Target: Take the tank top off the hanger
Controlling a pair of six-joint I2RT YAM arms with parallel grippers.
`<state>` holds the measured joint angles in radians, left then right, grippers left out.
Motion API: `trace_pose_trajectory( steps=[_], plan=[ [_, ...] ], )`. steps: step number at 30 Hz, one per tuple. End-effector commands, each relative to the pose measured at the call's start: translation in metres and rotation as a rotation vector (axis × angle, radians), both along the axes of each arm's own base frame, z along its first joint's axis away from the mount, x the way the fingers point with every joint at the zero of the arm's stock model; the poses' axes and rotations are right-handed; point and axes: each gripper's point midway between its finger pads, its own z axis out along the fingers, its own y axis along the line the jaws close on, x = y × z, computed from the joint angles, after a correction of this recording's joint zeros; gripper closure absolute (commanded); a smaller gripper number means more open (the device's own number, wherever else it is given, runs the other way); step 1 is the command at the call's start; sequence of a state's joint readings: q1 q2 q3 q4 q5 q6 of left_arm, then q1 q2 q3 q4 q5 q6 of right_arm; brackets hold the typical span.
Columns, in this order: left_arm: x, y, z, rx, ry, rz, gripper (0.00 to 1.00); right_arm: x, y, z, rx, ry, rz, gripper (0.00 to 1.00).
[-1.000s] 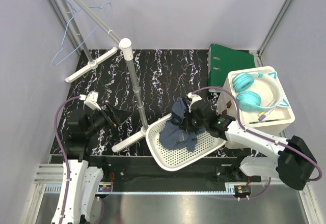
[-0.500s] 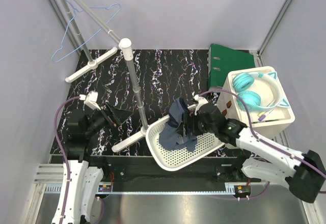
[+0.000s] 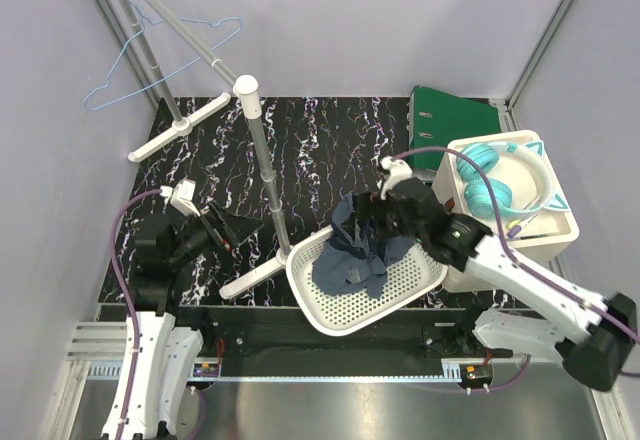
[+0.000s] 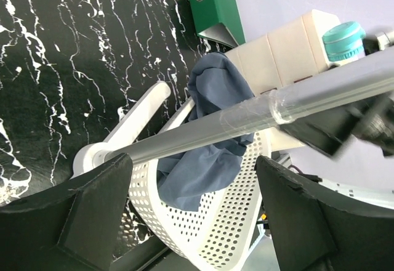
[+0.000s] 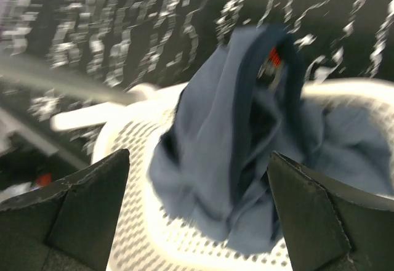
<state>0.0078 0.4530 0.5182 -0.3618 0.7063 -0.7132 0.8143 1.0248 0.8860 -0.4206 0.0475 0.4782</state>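
hanger (image 3: 90, 103) and tank top (image 3: 350, 255) are shown together only from the top. the hanger is hung bare on the rail (image 3: 190, 45), far behind and left of both grippers and well apart from them. the tank top is heaped in the basket (image 3: 345, 310), just under and ahead of the right gripper (image 3: 362, 222). the hanger is not caught by either wrist view.

in the blurred right wrist view the right gripper (image 5: 198, 157) is seen spread wide, with one finger (image 5: 80, 215) at each lower corner and nothing clamped between them. the tank top (image 5: 215, 160) is piled ahead of the gap, partly draped over the rim of the basket (image 5: 129, 222). a small red label near the top of the cloth is seen only here. whether the fingertips touch the cloth cannot be told.

in the left wrist view the left gripper (image 4: 194, 166) is likewise held wide apart and empty. the pole (image 4: 246, 120) is laid across the picture ahead of it. behind the pole the tank top (image 4: 212, 92) is slumped over the edge of the basket (image 4: 228, 222). further off, a green binder (image 4: 212, 3), a white box (image 4: 289, 43) and teal headphones (image 4: 345, 37) are made out.

from the top, the left gripper (image 3: 232, 228) is seen high over the table (image 3: 330, 150), with the pole (image 3: 268, 175) between it and the basket.
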Motion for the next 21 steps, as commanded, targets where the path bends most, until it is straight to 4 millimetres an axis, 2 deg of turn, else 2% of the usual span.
trace_pose_trajectory(
  steps=[1, 2, 4, 5, 6, 7, 8, 9, 11, 12, 13, 14, 17, 18, 20, 21],
  plan=[
    [-0.006, -0.008, 0.023, -0.038, -0.075, -0.053, 0.14, 0.059, 0.001, 0.009, -0.170, -0.154, -0.102, 0.01],
    [-0.009, -0.009, 0.025, -0.041, -0.082, -0.058, 0.14, 0.066, 0.003, -0.005, -0.224, -0.142, -0.104, 0.03],
    [-0.012, -0.010, 0.028, -0.051, -0.090, -0.064, 0.14, 0.073, 0.004, -0.014, -0.276, -0.144, -0.096, 0.12],
    [-0.013, -0.010, 0.029, -0.059, -0.088, -0.063, 0.14, 0.073, 0.007, -0.025, -0.293, -0.125, -0.080, 0.15],
    [-0.015, -0.010, 0.030, -0.062, -0.094, -0.057, 0.14, 0.070, 0.009, -0.030, -0.292, -0.110, -0.063, 0.24],
    [-0.015, -0.009, 0.031, -0.064, -0.098, -0.051, 0.14, 0.060, 0.012, -0.041, -0.281, -0.075, -0.019, 0.30],
    [-0.015, -0.009, 0.031, -0.063, -0.101, -0.048, 0.14, 0.053, 0.013, -0.045, -0.264, -0.056, 0.004, 0.40],
    [-0.015, -0.008, 0.032, -0.061, -0.109, -0.047, 0.14, 0.046, 0.015, -0.047, -0.235, -0.034, 0.011, 0.57],
    [-0.014, -0.008, 0.031, -0.056, -0.108, -0.045, 0.14, 0.026, 0.010, -0.054, -0.177, 0.007, 0.026, 0.74],
    [-0.013, -0.008, 0.028, -0.055, -0.097, -0.045, 0.14, 0.020, 0.007, -0.055, -0.158, 0.015, 0.026, 0.88],
    [-0.012, -0.008, 0.026, -0.054, -0.089, -0.043, 0.15, 0.009, 0.000, -0.067, -0.153, 0.043, 0.031, 0.93],
    [-0.011, -0.008, 0.025, -0.050, -0.089, -0.043, 0.14, 0.001, -0.003, -0.058, -0.104, 0.038, 0.021, 0.97],
    [-0.009, -0.007, 0.019, -0.044, -0.079, -0.039, 0.14, -0.023, -0.012, -0.066, -0.047, 0.082, 0.037, 1.00],
    [-0.009, -0.007, 0.018, -0.044, -0.076, -0.037, 0.14, -0.034, -0.015, -0.080, -0.047, 0.122, 0.055, 1.00],
    [-0.008, -0.006, 0.017, -0.043, -0.074, -0.036, 0.15, -0.047, -0.016, -0.087, -0.013, 0.171, 0.070, 1.00],
    [-0.008, -0.006, 0.016, -0.043, -0.073, -0.033, 0.15, -0.056, -0.017, -0.099, -0.017, 0.212, 0.081, 1.00]
  ],
)
